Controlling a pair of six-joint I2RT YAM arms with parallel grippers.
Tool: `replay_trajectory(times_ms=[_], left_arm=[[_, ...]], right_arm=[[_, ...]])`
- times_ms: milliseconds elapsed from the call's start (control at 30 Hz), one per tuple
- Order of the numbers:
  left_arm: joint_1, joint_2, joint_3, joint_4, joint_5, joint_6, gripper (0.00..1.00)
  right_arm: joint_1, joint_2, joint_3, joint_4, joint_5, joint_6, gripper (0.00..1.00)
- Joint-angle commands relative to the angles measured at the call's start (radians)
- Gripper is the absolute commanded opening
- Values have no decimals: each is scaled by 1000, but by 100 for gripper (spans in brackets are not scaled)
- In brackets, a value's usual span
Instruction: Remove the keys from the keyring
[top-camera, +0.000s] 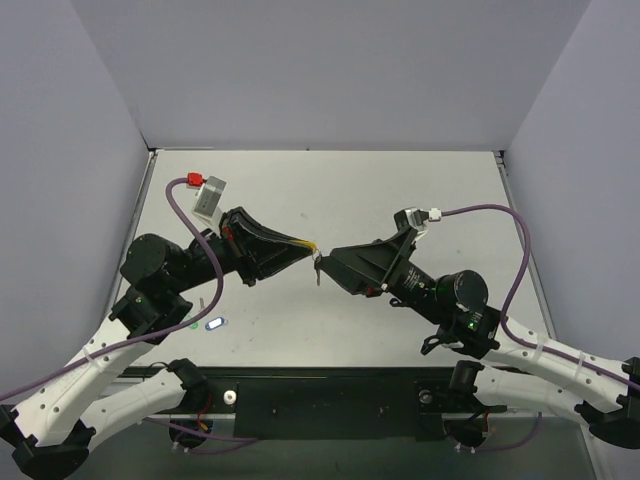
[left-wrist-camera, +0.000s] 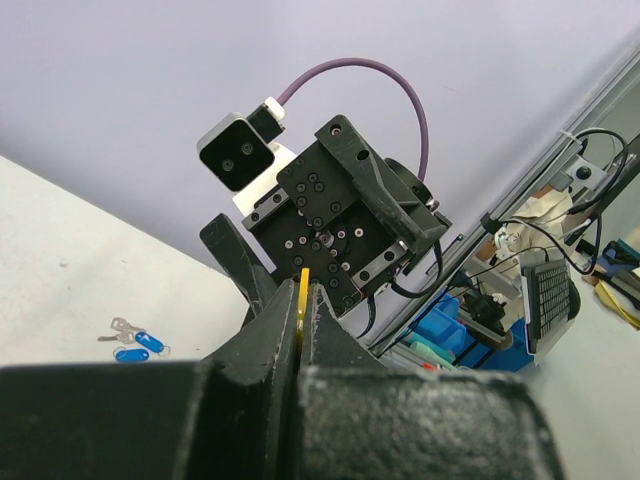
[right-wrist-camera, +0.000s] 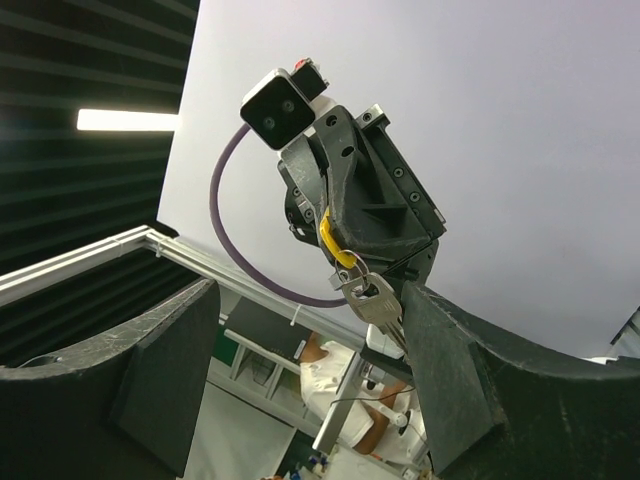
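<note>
Pale lavender walls are seen closing round three sides, a white table is spread below, a black rail is fixed along its near edge, a strip light is lit against dark slatted panelling, blue bins are glimpsed beyond.

Nothing legible appears in any view — no words, numbers or brand marks. The keyring's yellow tag is turned edge-on, so its face cannot be seen. The blue tags lying on the table are too small to tell whether they carry writing. The wrist camera housing shows only two lenses on a plain grey face.
</note>
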Motion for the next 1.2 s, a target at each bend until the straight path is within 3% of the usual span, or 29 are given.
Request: replay_trajectory(times_ms=[0,1167], left_arm=[[-5,-23,28,18,3,15,0],[-6,-37,-53,189,-32,-86,0]], right_arm=[[-1,-33,15,47,18,-27,68],[1,95,4,228,0,25,67]])
